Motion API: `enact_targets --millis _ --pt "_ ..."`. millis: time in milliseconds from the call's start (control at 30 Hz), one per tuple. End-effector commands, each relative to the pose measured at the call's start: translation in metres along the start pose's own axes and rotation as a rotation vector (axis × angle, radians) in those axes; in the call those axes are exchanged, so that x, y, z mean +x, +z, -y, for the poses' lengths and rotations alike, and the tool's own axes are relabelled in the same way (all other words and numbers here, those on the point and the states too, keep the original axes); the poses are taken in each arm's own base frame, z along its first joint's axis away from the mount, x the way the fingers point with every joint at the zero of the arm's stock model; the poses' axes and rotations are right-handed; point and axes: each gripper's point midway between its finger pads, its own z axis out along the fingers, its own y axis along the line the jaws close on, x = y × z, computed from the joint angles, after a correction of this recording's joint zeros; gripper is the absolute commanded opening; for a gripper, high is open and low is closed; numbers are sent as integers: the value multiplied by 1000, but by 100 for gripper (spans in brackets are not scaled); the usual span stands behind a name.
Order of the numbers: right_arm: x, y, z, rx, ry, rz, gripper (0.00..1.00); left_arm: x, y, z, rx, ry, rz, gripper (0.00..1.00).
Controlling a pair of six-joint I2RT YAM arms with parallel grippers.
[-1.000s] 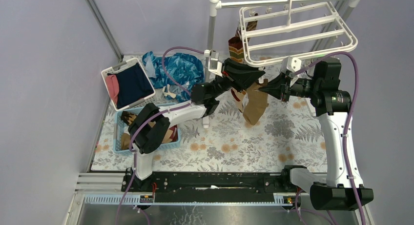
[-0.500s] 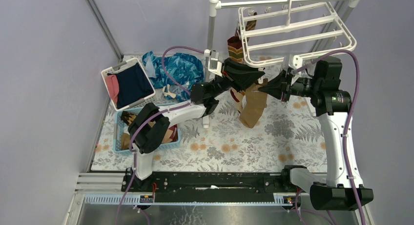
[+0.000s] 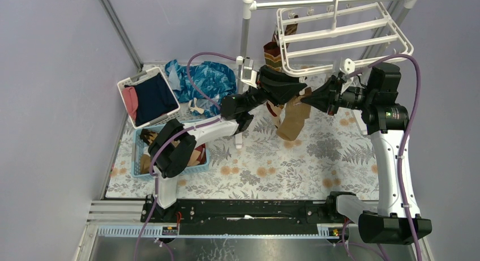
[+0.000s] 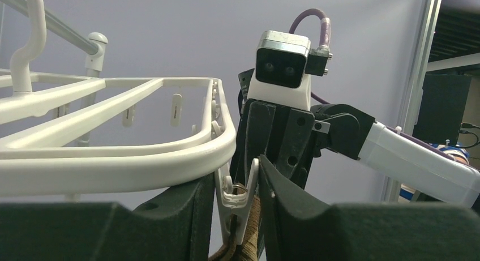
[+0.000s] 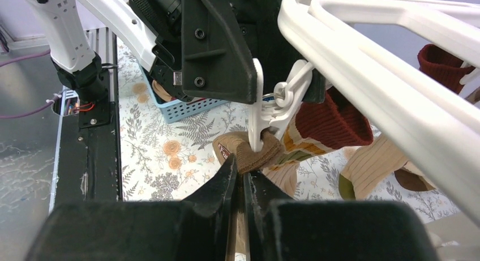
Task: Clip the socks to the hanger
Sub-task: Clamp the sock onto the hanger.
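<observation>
I am at the clipping step. My left gripper (image 4: pixel 236 187) is clamped on one white clip (image 5: pixel 263 111) that dangles from the near rail of the hanger (image 4: pixel 113 170), a finger pressed to each side of it. My right gripper (image 5: pixel 242 176) is pinched together on a brown sock (image 5: pixel 255 153), just below its cuff. It holds the cuff up to the clip's mouth, and the rest of the sock hangs over the flowered table.

I cannot tell whether the clip has bitten the cuff. As I judge it, the next move is to push the cuff fully between the clip's jaws and ease the left fingers apart so the clip bites. The right should let go only after that.

By my count there is one hanger, one sock in hand, and at least three already hung:
- a dark red-cuffed sock (image 5: pixel 334 122)
- a tan ribbed sock (image 5: pixel 368 165)
- a banded sock (image 3: pixel 273 56) at the far corner

More socks lie in one blue basket (image 3: pixel 136 153), too heaped to count. One white basket (image 3: pixel 138 77) sits beside it.
</observation>
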Motion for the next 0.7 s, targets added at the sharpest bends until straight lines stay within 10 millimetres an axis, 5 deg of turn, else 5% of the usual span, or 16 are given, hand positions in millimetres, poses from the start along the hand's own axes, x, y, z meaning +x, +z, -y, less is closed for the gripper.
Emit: enact_targets --millis 0,333,533,667 --pt "-13 0 -3 -32 -12 41 10 -21 6 22 98 46 49 39" --pt "-12 -1 -4 -40 2 48 10 -23 6 22 95 47 53 50" --pt "0 -3 -3 -8 -4 18 10 -25 3 23 77 52 58 66" --pt "13 -6 -3 31 2 -16 32 -26 -3 24 54 57 56 77"
